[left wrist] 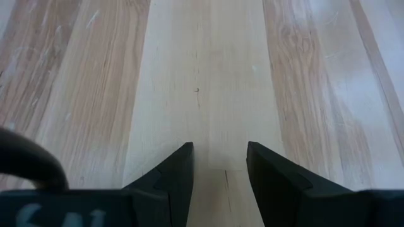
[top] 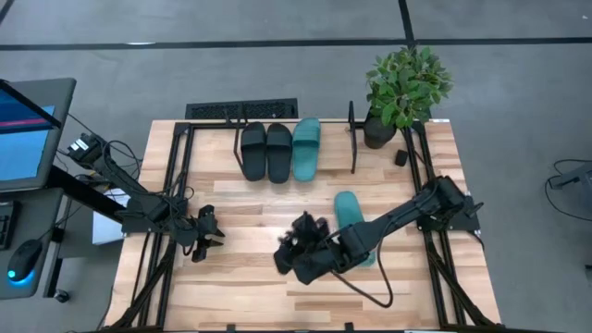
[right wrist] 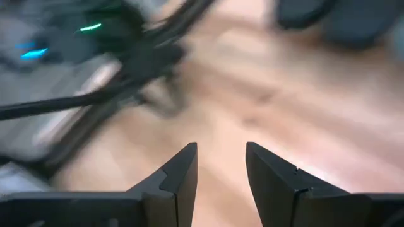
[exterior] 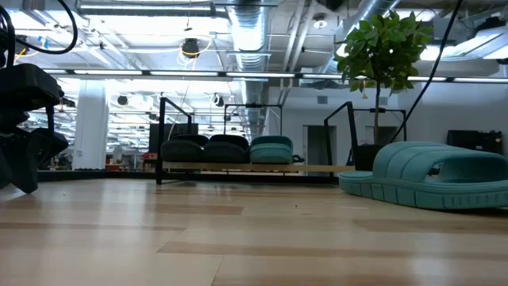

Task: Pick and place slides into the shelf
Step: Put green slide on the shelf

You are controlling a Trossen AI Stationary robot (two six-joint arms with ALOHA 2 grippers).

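Shelf (top: 351, 139) at desk (top: 240, 277) back edge holds 3 slides side by side: 2 black (top: 265, 151), 1 teal (top: 306, 146). Fourth teal slide (top: 348, 211) flat on desk mid-right, partly under right arm. Right hand (top: 289, 248) spread, empty, beside it. Left hand (top: 209, 230) spread, empty, desk left.

Loose teal green rubbery slide sandal (top: 352, 225): partly hidden under right arm, behind right gripper (top: 289, 250) | right wrist view: everything beyond fingers motion-blurred
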